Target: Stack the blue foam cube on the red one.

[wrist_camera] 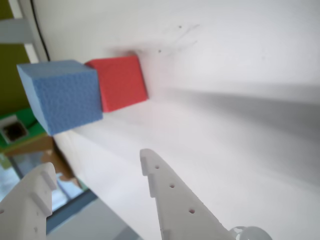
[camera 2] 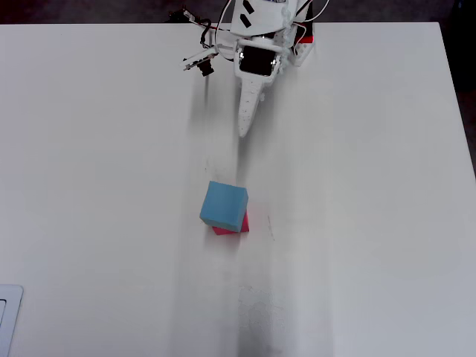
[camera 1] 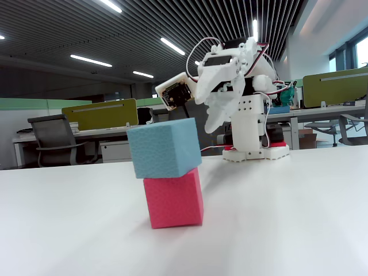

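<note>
The blue foam cube (camera 1: pixel 164 146) rests on top of the red one (camera 1: pixel 174 198), shifted a little to the left so it overhangs. From overhead the blue foam cube (camera 2: pixel 223 206) covers most of the red one (camera 2: pixel 238 226), which peeks out at its lower right. In the wrist view, which lies on its side, the blue foam cube (wrist_camera: pixel 60 95) touches the red one (wrist_camera: pixel 122 82). My gripper (wrist_camera: pixel 97 162) is nearly closed and empty, well back from the stack. It hangs near the arm's base in the fixed view (camera 1: pixel 215 118) and points toward the cubes in the overhead view (camera 2: pixel 245 128).
The arm's base (camera 1: pixel 253 150) stands at the far edge of the white table (camera 2: pixel 357 223). A flat white object (camera 2: pixel 7 320) lies at the table's lower left corner in the overhead view. Office desks and a chair (camera 1: pixel 54 141) stand beyond the table.
</note>
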